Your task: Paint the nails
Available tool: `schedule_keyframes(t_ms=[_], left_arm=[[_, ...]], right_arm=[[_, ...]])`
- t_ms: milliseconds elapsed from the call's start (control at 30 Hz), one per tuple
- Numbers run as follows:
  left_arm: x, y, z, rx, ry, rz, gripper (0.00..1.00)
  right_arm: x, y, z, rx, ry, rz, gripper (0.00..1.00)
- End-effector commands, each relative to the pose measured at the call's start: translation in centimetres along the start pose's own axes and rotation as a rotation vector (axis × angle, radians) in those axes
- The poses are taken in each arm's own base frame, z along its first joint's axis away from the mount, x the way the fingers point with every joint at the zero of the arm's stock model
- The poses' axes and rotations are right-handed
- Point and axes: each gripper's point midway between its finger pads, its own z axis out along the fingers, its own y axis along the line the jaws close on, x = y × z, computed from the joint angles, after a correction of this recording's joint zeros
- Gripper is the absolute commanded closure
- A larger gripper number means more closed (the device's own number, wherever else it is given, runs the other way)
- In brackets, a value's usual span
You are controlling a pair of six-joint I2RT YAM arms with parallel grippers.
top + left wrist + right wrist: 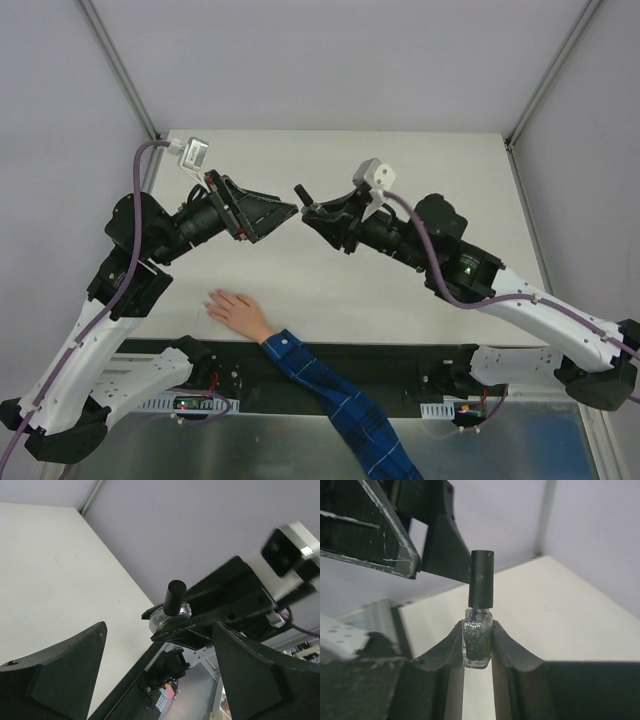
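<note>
Two jaws pinch a glittery, black-capped bottle [477, 644].

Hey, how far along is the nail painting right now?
Done: the right gripper has the glitter polish bottle clamped and raised off the table. In hand: the left gripper stands open beside the black cap, which is still on. Left: uncapping, then brushing the nails of the hand lying flat near the front edge; no brush is out yet.
</note>
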Motion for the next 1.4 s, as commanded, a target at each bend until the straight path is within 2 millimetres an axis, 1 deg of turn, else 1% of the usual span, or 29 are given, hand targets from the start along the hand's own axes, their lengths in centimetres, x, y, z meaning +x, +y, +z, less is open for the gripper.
schedule_keyframes(t_ms=[0, 33, 67, 167, 300, 400, 433, 533, 567, 633, 700, 733, 767, 800, 833, 867, 900, 933, 967, 1000, 1033, 1100, 1167, 1200, 1233, 1267, 1300, 1333, 1367], left_arm=[[-0.5, -3.8, -0.8, 0.19, -0.018, 0.072, 0.16], [-0.9, -4.5, -0.9, 0.226, -0.036, 0.085, 0.16], [-0.9, -4.8, -0.9, 0.246, -0.035, 0.087, 0.17], [-0.9, -6.0, -1.0, 0.312, -0.026, 0.093, 0.21], [-0.7, -6.3, -0.6, 0.336, -0.005, 0.088, 0.22], [-0.4, -6.2, -0.2, 0.342, 0.016, 0.078, 0.27], [-0.4, -6.3, -0.2, 0.347, 0.023, 0.076, 0.33], [-0.3, -6.7, -0.1, 0.371, 0.043, 0.078, 0.43], [-0.1, -6.8, -0.1, 0.382, 0.055, 0.082, 0.52], [-0.2, -7.0, 0.0, 0.389, 0.063, 0.085, 0.65], [0.0, -6.8, 0.3, 0.381, 0.08, 0.072, 0.9], [0.1, -6.5, 0.6, 0.366, 0.089, 0.06, 1.0], [0.1, -6.3, 0.8, 0.353, 0.095, 0.054, 1.0], [-0.3, -5.8, 1.3, 0.32, 0.08, 0.042, 1.0], [0.1, -4.7, 1.6, 0.262, 0.1, 0.011, 1.0], [-0.1, -4.4, 1.8, 0.235, 0.088, 0.007, 1.0], [-0.6, -3.1, 2.3, 0.162, 0.063, -0.007, 1.0], [-0.2, -2.2, 2.4, 0.111, 0.075, -0.032, 1.0], [-0.3, -1.5, 2.6, 0.073, 0.065, -0.046, 1.0], [-0.5, -1.3, 2.6, 0.055, 0.057, -0.052, 1.0], [-0.7, -0.6, 2.7, 0.015, 0.045, -0.066, 1.0], [-1.0, -0.4, 2.8, -0.004, 0.033, -0.08, 1.0], [-1.1, -0.4, 2.8, -0.011, 0.027, -0.085, 1.0], [-1.3, -0.6, 2.7, -0.006, 0.024, -0.081, 1.0], [-1.4, -0.8, 2.6, -0.002, 0.024, -0.081, 1.0], [-1.4, -1.0, 2.5, 0.005, 0.024, -0.079, 1.0], [-1.5, -1.1, 2.5, 0.009, 0.023, -0.077, 1.0], [-1.5, -1.2, 2.4, 0.013, 0.023, -0.074, 1.0], [-1.4, -1.4, 2.3, 0.022, 0.031, -0.072, 0.96]], right_arm=[[-2.5, 4.8, -2.5, -0.431, -0.05, 0.32, 1.0], [-2.8, 4.5, -2.7, -0.452, -0.061, 0.341, 1.0], [-3.5, 5.2, -3.1, -0.511, -0.074, 0.374, 1.0], [-3.5, 5.4, -3.2, -0.541, -0.081, 0.407, 1.0], [-3.7, 5.9, -3.2, -0.586, -0.092, 0.434, 1.0], [-4.0, 5.9, -2.9, -0.592, -0.101, 0.44, 1.0], [-4.0, 5.8, -2.8, -0.587, -0.102, 0.442, 1.0], [-4.0, 5.4, -2.5, -0.566, -0.11, 0.438, 1.0], [-4.1, 5.1, -2.3, -0.544, -0.118, 0.437, 1.0], [-3.7, 4.6, -2.0, -0.506, -0.109, 0.419, 1.0], [-3.8, 3.6, -1.4, -0.419, -0.115, 0.391, 1.0], [-2.5, 2.9, -0.7, -0.311, -0.067, 0.399, 1.0], [-3.5, 2.0, -0.7, -0.232, -0.086, 0.277, 1.0], [-3.2, 1.2, -0.4, -0.127, -0.055, 0.195, 1.0], [-1.0, -0.9, -1.0, 0.208, 0.044, 0.099, 1.0], [-0.1, -1.9, -0.4, 0.348, 0.114, -0.134, 1.0], [-1.9, -2.5, -0.8, 0.484, 0.117, -0.218, 1.0], [-3.6, -2.8, -2.2, 0.689, 0.092, -0.258, 1.0], [-2.8, -2.2, -1.1, 0.726, 0.182, -0.504, 1.0], [-2.8, -1.6, -0.8, 0.754, 0.191, -0.585, 1.0], [-4.4, -0.6, -0.6, 0.791, 0.096, -0.501, 1.0], [-4.2, 0.6, 0.5, 0.768, 0.108, -0.567, 1.0], [-4.1, 2.3, 1.4, 0.666, 0.074, -0.585, 1.0], [-3.7, 2.5, 1.3, 0.615, 0.078, -0.537, 1.0], [-3.5, 3.5, 1.9, 0.515, 0.047, -0.508, 1.0], [-3.4, 4.1, 2.0, 0.446, 0.036, -0.477, 1.0], [-3.3, 3.7, 1.5, 0.396, 0.031, -0.393, 1.0], [-2.9, 4.9, 1.9, 0.288, 0.016, -0.37, 1.0], [-2.6, 5.1, 1.8, 0.243, 0.016, -0.338, 1.0]])
